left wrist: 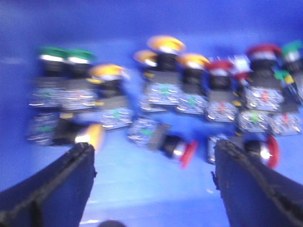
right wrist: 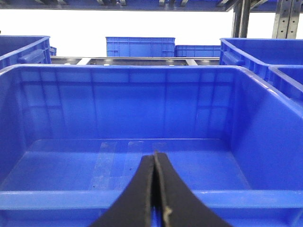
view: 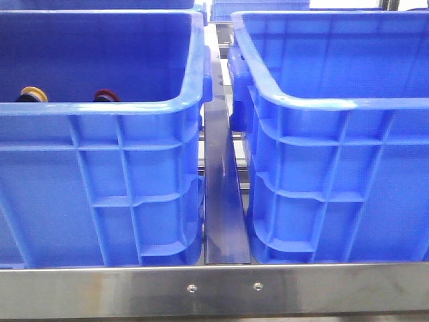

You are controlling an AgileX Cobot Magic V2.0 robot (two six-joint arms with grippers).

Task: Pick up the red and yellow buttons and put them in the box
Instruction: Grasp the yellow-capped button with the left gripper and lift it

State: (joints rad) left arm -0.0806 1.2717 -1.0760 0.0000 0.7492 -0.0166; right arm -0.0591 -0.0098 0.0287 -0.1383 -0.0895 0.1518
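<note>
The red and yellow buttons [left wrist: 182,150] lie in a loose heap on the floor of the left crate [view: 100,107], mixed with green-capped buttons [left wrist: 66,56]; each looks small, stiff and light, a smooth domed cap on a blocky dark body, so I judge the body the surer place to grip, since a rounded cap could slip. In the blurred left wrist view the left pincer [left wrist: 151,165] hangs over the heap with its fingers [left wrist: 66,184] spread wide apart, a tipped-over red button lying just ahead, between them, and a yellow one [left wrist: 92,135] close by the tip of one finger. The right pincer [right wrist: 155,189] is pressed together, holding nothing, above the near rim of the bare right crate [right wrist: 142,196].
</note>
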